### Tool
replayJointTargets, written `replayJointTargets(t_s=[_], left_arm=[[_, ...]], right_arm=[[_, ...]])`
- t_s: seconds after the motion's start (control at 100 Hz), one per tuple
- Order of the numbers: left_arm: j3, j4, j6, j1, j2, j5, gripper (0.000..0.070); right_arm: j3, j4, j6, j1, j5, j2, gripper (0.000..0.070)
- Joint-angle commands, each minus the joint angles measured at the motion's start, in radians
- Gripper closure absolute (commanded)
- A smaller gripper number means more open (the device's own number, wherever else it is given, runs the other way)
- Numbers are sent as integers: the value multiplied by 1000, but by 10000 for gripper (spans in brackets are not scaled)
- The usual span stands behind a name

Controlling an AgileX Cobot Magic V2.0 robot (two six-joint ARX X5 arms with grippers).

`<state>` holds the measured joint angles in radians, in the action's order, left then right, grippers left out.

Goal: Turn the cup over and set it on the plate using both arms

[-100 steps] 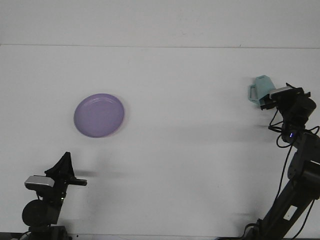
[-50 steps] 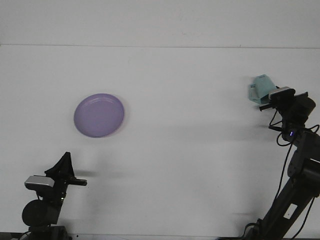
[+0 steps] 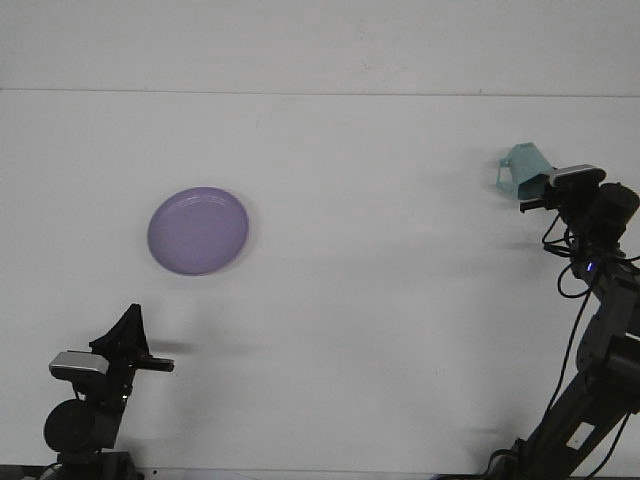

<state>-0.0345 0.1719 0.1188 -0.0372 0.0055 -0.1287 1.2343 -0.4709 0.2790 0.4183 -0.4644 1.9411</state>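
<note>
Purple and round, the plate (image 3: 198, 230) sits on the white table (image 3: 360, 300) at the left of the frame, a bit above the middle, and there is nothing on it. The light blue-green cup (image 3: 521, 170) is far away from it, near the right edge in the upper half of the frame. It looks tilted, with its handle poking out to the left, and it seems to be off the table. The right gripper (image 3: 540, 190) is right up against the cup and looks like it is holding the cup up, but the gripper's tips are hidden behind the dark camera block, so I cannot tell if they are squeezed on the cup or not. The left gripper (image 3: 128, 330) rests in the lower left corner of the frame, well apart from both the plate and the cup. It holds nothing that I can see, and I cannot tell if its tips are spread or pressed together. So I think the job is only at the start. The cup looks picked up and partly tipped, but the flip is not clearly done. It is not on the plate yet. Moving it across to the left and setting it on the plate are left to do.
</note>
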Motion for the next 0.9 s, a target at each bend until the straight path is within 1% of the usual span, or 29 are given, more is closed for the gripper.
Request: replayJointTargets(t_s=[0.0,0.09,0.18,0.34,0.42,0.51,0.63,0.74,0.78,0.89], left_arm=[[13,13,7,-2,0,2,688],[5,13,8,-2,0,2,688],[-10,13,8,-2,0,2,688],[-40,13,10,-2,0,2,688],[-51,10,10,-2,0,2,688],[-52,10,10,-2,0,2,688],[-52,10,10,-2,0,2,688],[-52,10,10,-2,0,2,688],[-52,10,10,-2,0,2,688],[-52,10,10,-2,0,2,688]], right_arm=[[24,39,-90,-9,10,-66,694],[24,139,-169,-32,54,-166,694],[24,256,-239,-60,75,-271,694],[24,523,-306,-130,84,-463,694],[24,684,-347,-177,103,-550,694],[24,860,-369,-242,102,-629,694],[24,1060,-369,-348,102,-693,694],[24,1220,-369,-462,105,-704,695],[24,1275,-369,-502,118,-702,695],[24,1380,-364,-616,187,-676,695]])
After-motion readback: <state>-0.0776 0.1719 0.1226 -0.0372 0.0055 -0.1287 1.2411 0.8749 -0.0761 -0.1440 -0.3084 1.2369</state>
